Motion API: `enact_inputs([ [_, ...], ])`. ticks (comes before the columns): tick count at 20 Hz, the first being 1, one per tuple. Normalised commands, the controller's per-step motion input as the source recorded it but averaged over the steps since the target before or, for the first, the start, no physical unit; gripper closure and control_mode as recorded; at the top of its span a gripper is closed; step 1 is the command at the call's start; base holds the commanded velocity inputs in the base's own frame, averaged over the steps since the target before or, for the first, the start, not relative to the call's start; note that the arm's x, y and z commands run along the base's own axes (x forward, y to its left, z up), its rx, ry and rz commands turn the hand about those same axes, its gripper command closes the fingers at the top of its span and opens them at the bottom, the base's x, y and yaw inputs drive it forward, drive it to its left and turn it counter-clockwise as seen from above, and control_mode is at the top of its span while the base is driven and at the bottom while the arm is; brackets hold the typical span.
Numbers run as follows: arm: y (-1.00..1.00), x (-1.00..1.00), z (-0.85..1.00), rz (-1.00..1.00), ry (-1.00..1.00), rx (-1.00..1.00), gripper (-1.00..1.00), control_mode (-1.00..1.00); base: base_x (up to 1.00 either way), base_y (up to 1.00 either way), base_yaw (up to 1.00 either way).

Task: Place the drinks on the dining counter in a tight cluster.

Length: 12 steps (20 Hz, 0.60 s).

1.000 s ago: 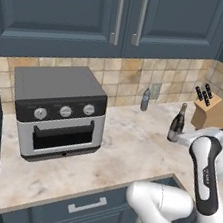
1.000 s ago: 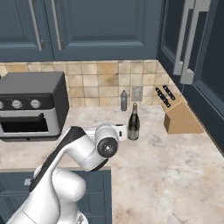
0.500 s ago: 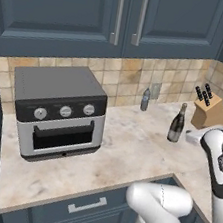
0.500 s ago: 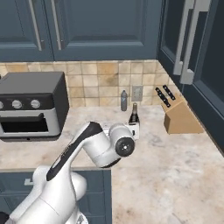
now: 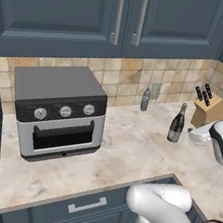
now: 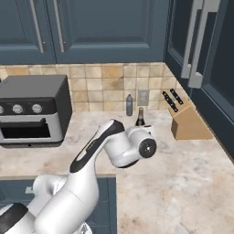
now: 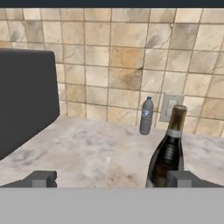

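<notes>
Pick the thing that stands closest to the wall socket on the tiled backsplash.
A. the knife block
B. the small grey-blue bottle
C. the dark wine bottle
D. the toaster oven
B: the small grey-blue bottle stands at the foot of the tiles right beside the wall socket, while the dark wine bottle stands further forward on the worktop.

You're looking at a dark, glossy glass wine bottle [image 7: 168, 156] and a pale, clear-looking plastic bottle [image 7: 146, 115] on a mottled marble bench [image 5: 127, 151], with matt stone tiles [image 7: 127, 52] behind, a brushed-metal oven [image 5: 60, 113] and a wooden knife block [image 6: 187, 123]
</notes>
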Motion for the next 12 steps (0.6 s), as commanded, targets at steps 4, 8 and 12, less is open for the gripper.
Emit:
enact_inputs([
  [4, -0.04, 0.34, -0.09, 0.03, 0.00, 0.00, -1.00, -1.00, 0.00, 0.00, 0.00],
  [8, -0.08, 0.33, -0.11, 0.02, 0.02, 0.02, -1.00, -1.00, 0.00, 0.00, 0.00],
  [12, -0.11, 0.18, -0.12, 0.05, 0.00, 0.01, -1.00, -1.00, 0.00, 0.00, 0.00],
])
